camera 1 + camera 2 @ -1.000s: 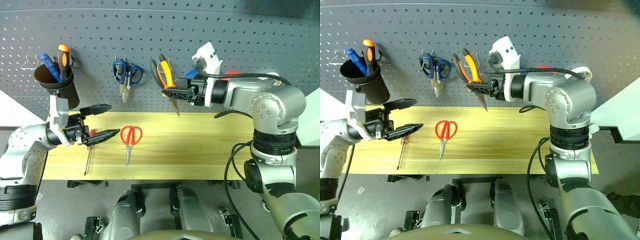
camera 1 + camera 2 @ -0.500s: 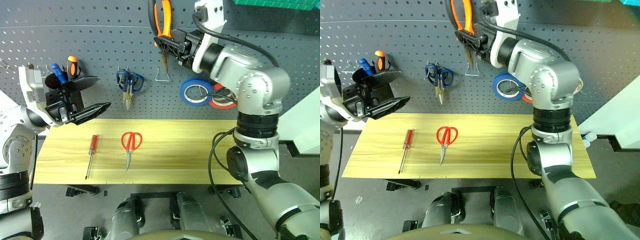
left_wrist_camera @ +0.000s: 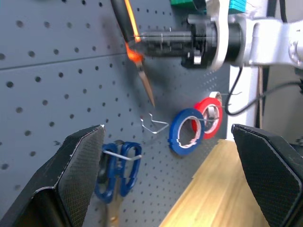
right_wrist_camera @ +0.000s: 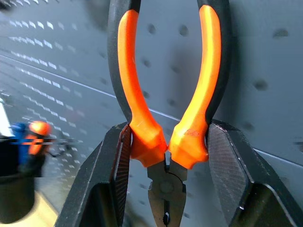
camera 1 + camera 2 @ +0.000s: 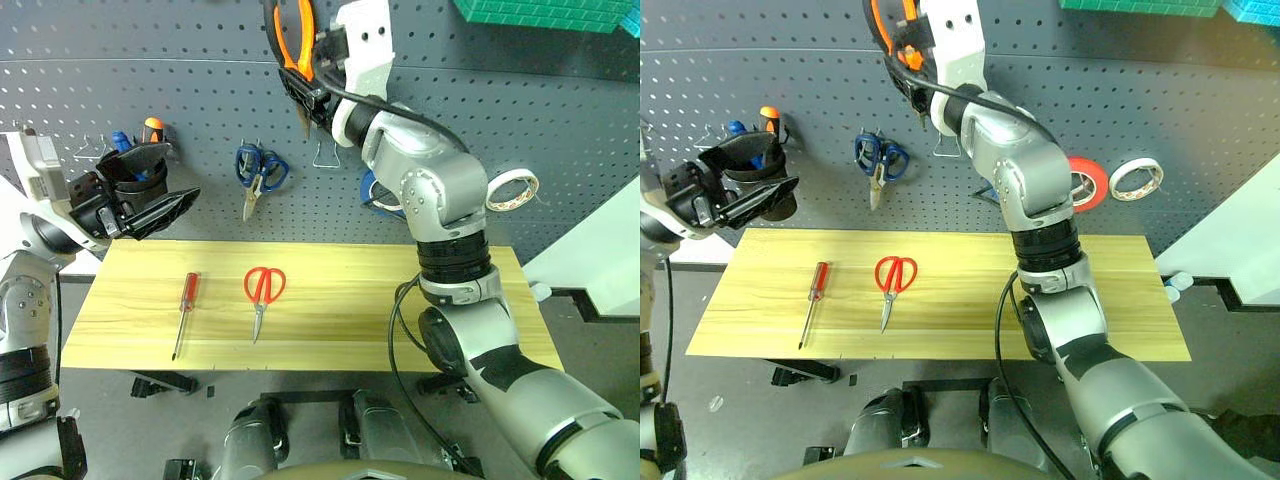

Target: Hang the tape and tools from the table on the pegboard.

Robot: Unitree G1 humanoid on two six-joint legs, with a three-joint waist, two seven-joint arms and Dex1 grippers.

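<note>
Orange-and-black pliers (image 4: 165,123) are being clamped by the right gripper (image 4: 166,175) against the pegboard (image 5: 560,130). The left gripper (image 5: 150,195) is being held wide apart, empty, above the table's (image 5: 330,330) left edge.

A workshop — a tool-hung pegboard (image 5: 560,120) stands behind a wooden table (image 5: 340,305).

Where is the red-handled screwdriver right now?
In the head views, the screwdriver lies on the table toward its left end, just left of the red scissors.
</note>
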